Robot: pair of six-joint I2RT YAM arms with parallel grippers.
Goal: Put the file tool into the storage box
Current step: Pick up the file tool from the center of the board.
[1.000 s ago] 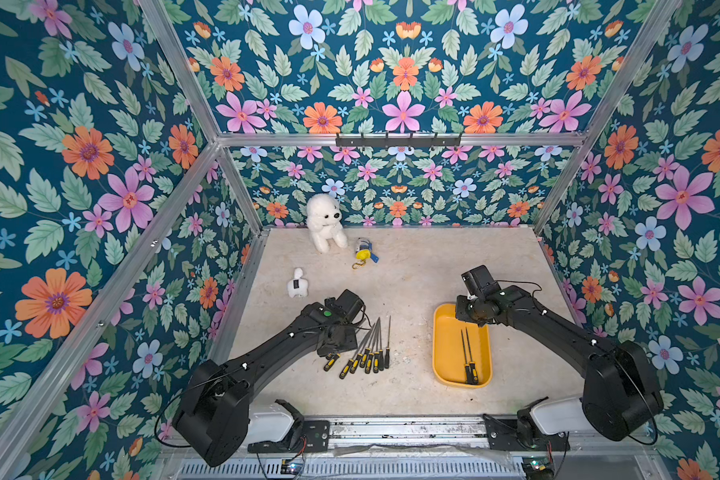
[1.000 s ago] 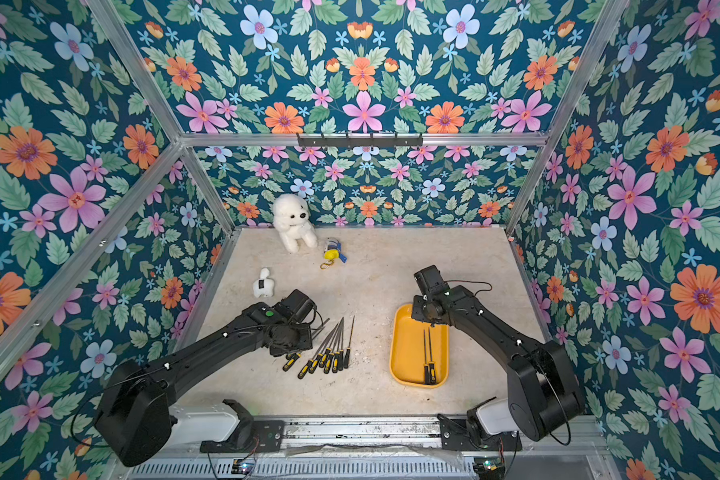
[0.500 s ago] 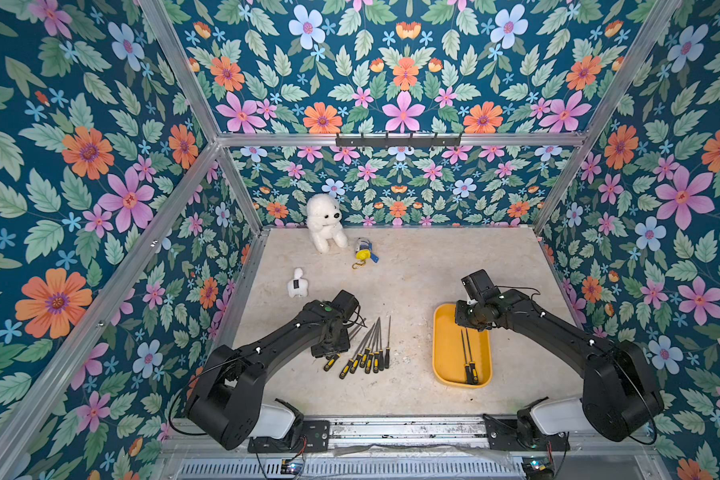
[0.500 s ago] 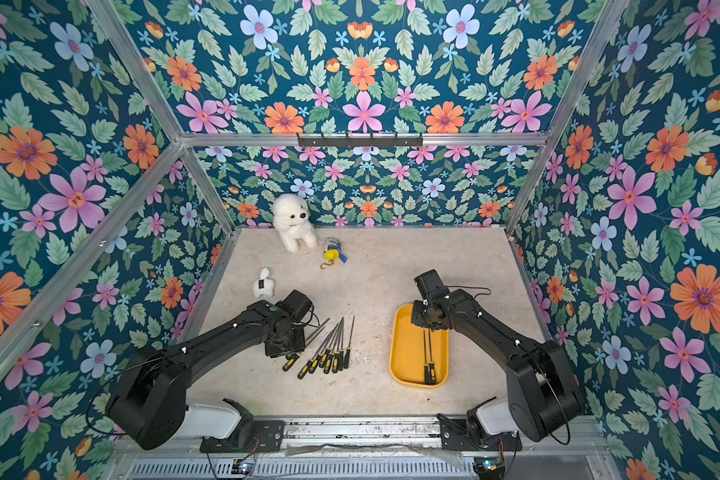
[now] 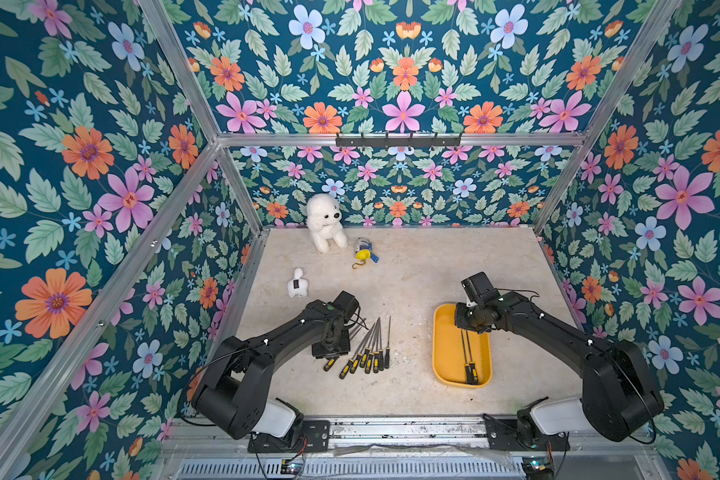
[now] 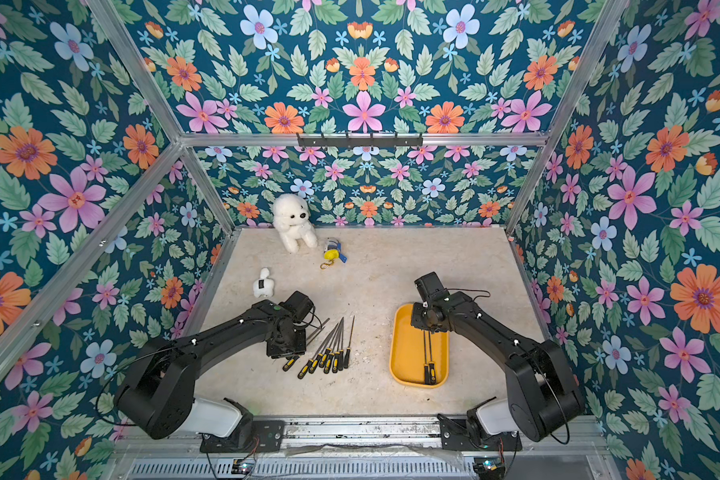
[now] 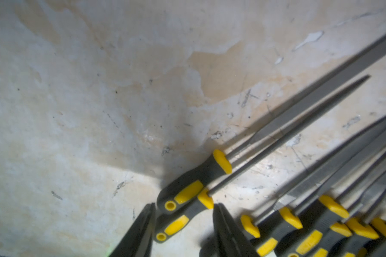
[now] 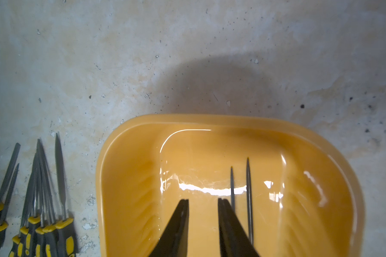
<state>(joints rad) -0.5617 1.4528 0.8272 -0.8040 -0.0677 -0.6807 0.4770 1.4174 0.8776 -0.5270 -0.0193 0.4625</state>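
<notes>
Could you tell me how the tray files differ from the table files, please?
The tray files number two and lie parallel in the yellow tray; the table files are a larger bunch, fanned and overlapping on the table. The left hand straddles a table file's handle; the right hand, over the tray, is empty. All have black-and-yellow handles.

On my right wrist feed I look down into a shallow yellow-orange plastic tray [image 8: 125, 189] with rounded corners and a flared rim, resting on a mottled beige tabletop [image 8: 210, 44]. The right gripper [image 8: 203, 200] hangs over its inside, black fingers [image 8: 178, 222] parted with nothing between them. Two slim grey metal files [image 8: 249, 189] lie side by side in the tray, just beside one finger; contact I cannot judge. Outside the tray, apart from it, sits a fanned cluster of grey files with black-and-yellow handles [image 8: 39, 173].
</notes>
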